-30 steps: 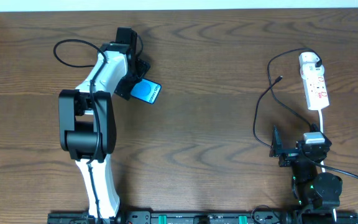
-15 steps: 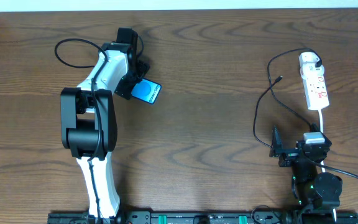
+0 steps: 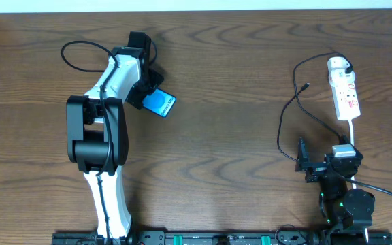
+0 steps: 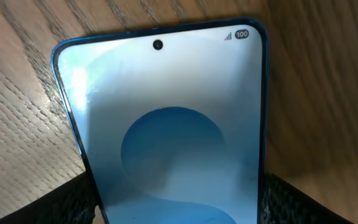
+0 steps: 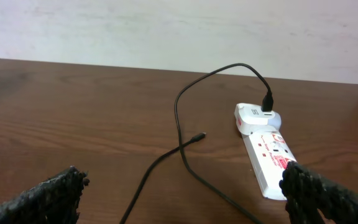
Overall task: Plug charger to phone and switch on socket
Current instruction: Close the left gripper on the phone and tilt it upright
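Observation:
The phone [image 3: 160,103] lies flat just left of the table's middle with its cyan screen up. My left gripper [image 3: 151,95] is shut on it. In the left wrist view the phone [image 4: 173,118] fills the frame, and the black fingers [image 4: 61,202] press its two long edges. The white socket [image 3: 344,92] lies at the far right. The charger's white adapter [image 3: 339,66] sits in the socket's far end. Its thin black cable [image 3: 288,116] loops left, and its plug tip [image 3: 307,86] lies loose on the wood. My right gripper [image 3: 324,155] stands open and empty just short of the socket [image 5: 266,152].
The table is dark wood, with a pale wall along its far edge [image 5: 166,31]. The socket's white cord [image 3: 352,133] runs toward the right arm's base. A thicker black robot cable [image 3: 80,51] loops beside the left arm.
The left jaws have narrowed onto the phone's edges, and the phone has turned slightly on the table. The right arm has not moved.

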